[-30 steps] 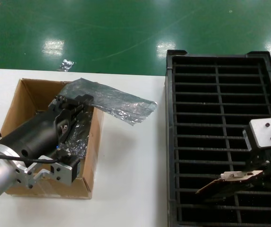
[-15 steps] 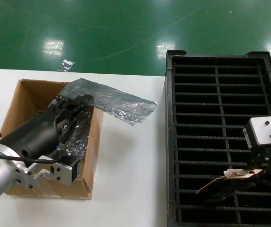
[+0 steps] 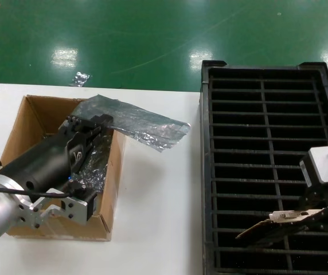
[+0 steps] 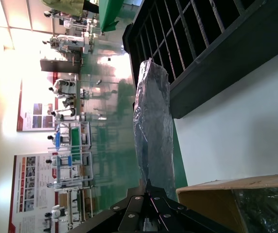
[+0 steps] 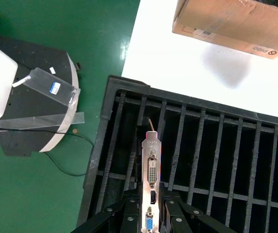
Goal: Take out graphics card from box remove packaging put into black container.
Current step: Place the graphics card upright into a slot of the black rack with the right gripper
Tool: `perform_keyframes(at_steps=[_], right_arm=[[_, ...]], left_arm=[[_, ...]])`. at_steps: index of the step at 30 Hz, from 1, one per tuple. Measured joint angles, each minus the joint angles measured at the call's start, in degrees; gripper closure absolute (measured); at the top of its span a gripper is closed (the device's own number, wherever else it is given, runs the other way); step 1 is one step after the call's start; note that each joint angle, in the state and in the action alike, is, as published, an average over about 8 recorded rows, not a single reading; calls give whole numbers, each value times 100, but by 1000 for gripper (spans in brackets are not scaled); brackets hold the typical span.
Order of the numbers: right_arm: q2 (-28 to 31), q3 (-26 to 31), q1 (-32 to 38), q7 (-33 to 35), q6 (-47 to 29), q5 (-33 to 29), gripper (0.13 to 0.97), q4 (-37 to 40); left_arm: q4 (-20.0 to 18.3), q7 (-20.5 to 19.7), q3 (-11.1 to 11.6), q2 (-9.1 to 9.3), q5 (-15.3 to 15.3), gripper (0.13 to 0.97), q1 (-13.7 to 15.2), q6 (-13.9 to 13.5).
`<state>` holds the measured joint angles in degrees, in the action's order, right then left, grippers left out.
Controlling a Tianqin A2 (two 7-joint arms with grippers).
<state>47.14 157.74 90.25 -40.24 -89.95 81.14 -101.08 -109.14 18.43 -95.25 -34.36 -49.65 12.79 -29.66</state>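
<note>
Compared with a second ago, the right pincer (image 3: 316, 215) has hardly moved over the near end of the black container (image 3: 206, 172), and the graphics card (image 3: 276, 224) is still held in it; the left side is unchanged.

On the left of the table (image 3: 158, 200), the box (image 3: 23, 123) is being reached into by the left pincer (image 3: 92, 125), which is closed on one end of the packaging (image 3: 135, 121). The packaging is being held up over the far right corner of the box, its free end sticking out above the table toward the container. Dark shiny wrapped bundles (image 3: 95, 166) are lying inside the box beneath the arm.

On the right, the graphics card is being gripped at its metal bracket (image 5: 150, 187) by the right pincer. It is being held over the near slots of the container, with its free end tilted down. Whether the card is touching the ribs cannot be told. The other slots in view are holding nothing.
</note>
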Motion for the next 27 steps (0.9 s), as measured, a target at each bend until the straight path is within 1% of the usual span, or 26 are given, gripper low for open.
perform_keyframes(at_steps=[6, 27], right_arm=[[13, -1, -25, 8, 0, 3, 907, -19], [-202, -1, -168, 109, 0, -237, 907, 293]], left_arm=[[0, 0, 0, 0, 0, 959, 0, 0], [0, 0, 0, 0, 0, 959, 0, 0]])
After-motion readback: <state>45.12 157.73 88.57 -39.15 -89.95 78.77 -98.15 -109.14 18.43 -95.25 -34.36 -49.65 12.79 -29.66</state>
